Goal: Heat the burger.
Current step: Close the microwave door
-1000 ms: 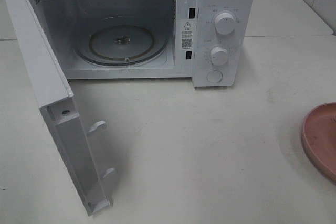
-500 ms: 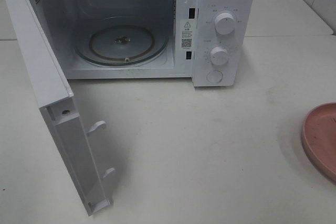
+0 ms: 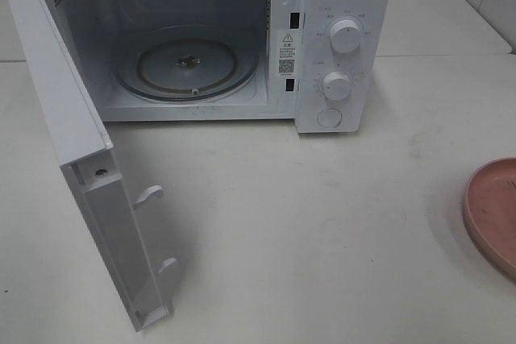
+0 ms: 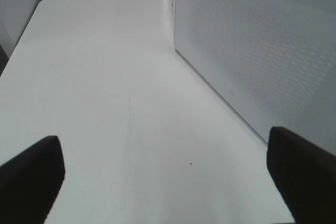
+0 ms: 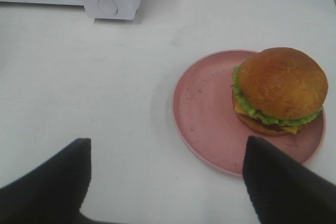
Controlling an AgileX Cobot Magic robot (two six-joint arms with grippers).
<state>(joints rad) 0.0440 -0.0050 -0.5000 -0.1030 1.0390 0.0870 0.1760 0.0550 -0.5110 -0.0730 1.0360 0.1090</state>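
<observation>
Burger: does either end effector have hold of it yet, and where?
No. The burger sits free on the pink plate. The right end effector and left end effector are open and empty.

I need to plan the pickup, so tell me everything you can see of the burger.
The burger shows only in the right wrist view. It has a glossy orange-brown top bun, a ruffled green lettuce edge, yellow cheese and a lower bun beneath. It sits upright and whole on the pink plate, off-centre and close to the rim. Only the plate touches it; the right end effector is open, short of it.
</observation>
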